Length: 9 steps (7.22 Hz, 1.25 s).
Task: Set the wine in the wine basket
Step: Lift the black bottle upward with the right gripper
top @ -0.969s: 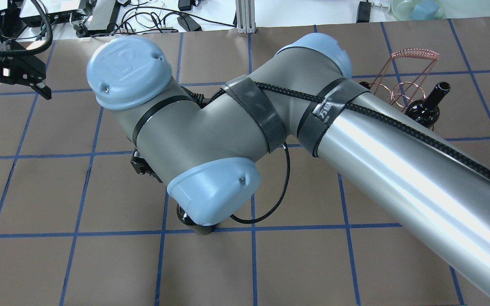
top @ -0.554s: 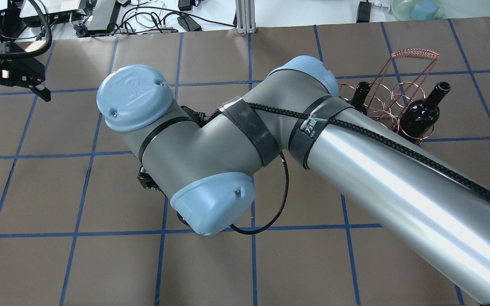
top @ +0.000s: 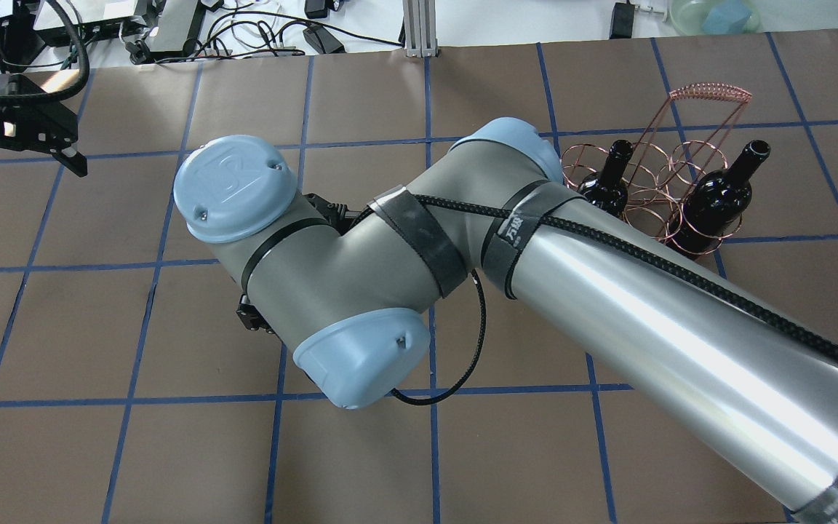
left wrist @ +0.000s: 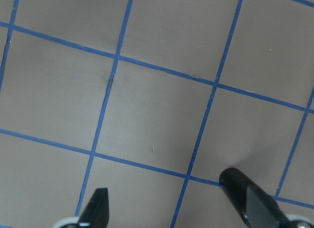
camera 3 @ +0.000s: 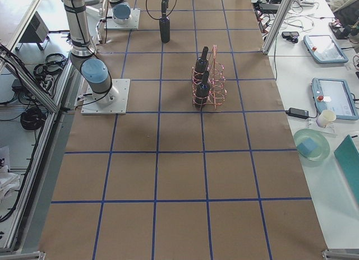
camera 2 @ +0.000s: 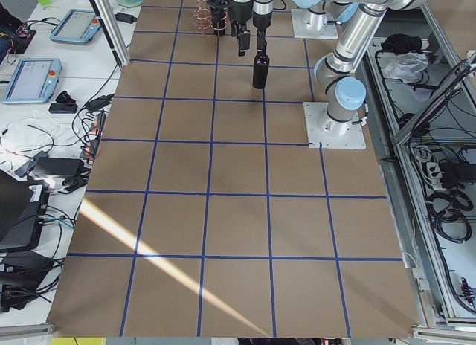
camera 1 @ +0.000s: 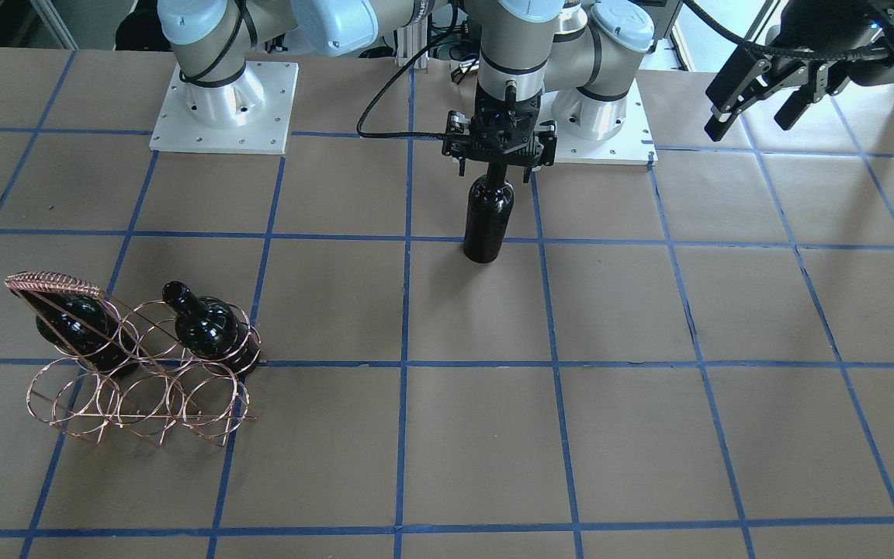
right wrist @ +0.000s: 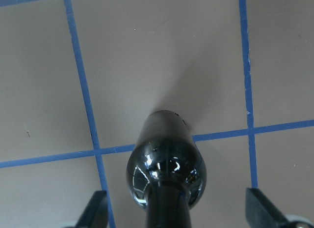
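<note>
Item one, the wine (camera 1: 486, 220): a glossy near-black bottle, unlabelled, standing upright on the counter (camera 1: 687, 442) in the middle of its robot-side half, foot resting across a blue tape line (right wrist: 221, 135). Item two, the right claw (camera 1: 499, 167): lowered over the bottle's neck and released. In the wrist view its fingers (right wrist: 96, 211) sit spread wide to either side of the neck, with brown counter showing between each finger and the glass (no contact on either side). Item three, the left claw (camera 1: 750, 124): raised above the counter out on the robot's left, likewise released, fingers (left wrist: 252, 203) set wide with only taped counter between them. Item four, the wine basket (camera 1: 136, 388): copper wire, round hoops in two rows of three, arched wire-wrapped handle (camera 1: 51, 281), standing on the counter toward the robot's right and well apart from the wine. Item five, two like bottles (camera 1: 210, 332): upright in the basket, one at each end of the hoop row nearer the robot, one partly behind the handle in the front-facing view.
</note>
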Motion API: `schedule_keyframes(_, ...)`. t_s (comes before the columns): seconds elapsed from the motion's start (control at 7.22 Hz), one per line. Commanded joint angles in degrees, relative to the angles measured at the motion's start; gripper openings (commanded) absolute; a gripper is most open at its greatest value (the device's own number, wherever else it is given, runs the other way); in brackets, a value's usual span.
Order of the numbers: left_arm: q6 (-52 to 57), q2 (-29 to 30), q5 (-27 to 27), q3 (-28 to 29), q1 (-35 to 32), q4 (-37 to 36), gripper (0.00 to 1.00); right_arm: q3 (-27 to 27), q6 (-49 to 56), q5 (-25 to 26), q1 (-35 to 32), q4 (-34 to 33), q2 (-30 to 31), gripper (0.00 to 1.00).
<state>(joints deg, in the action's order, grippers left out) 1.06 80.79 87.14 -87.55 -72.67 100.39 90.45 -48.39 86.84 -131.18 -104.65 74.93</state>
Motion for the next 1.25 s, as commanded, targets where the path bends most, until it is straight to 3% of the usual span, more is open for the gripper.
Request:
schedule_keyframes(0.0,0.0,-0.1,0.0,-0.1,0.0,0.1,1.0,0.0,-0.1,0.1,-0.7,-0.1,-0.4,1.0)
schedule_keyframes(0.14,0.0,-0.3,0.0,-0.3,0.1,0.1,1.0,0.0,-0.4,0.2,-0.7,-0.2,-0.3,0.98)
schedule_keyframes(0.28,0.0,-0.3,0.0,-0.3,0.0,0.1,1.0,0.0,-0.4,0.0,-0.7,0.0,-0.2,0.79)
schedule_keyframes(0.55,0.0,-0.3,0.0,-0.4,0.0,0.1,1.0,0.0,0.2,0.0,-0.7,0.0,0.0,0.64)
schedule_keyframes(0.69,0.0,-0.3,0.1,-0.4,0.0,0.2,1.0,0.0,0.8,0.0,-0.7,0.0,0.1,0.32)
schedule_keyframes(0.83,0.0,-0.4,0.0,-0.4,0.0,0.2,1.0,0.0,3.4,0.0,-0.7,-0.1,0.1,0.17)
schedule_keyframes(1.11,0.0,-0.4,0.1,-0.4,-0.1,0.2,1.0,-0.1,3.6,-0.1,-0.5,-0.1,0.3,0.07)
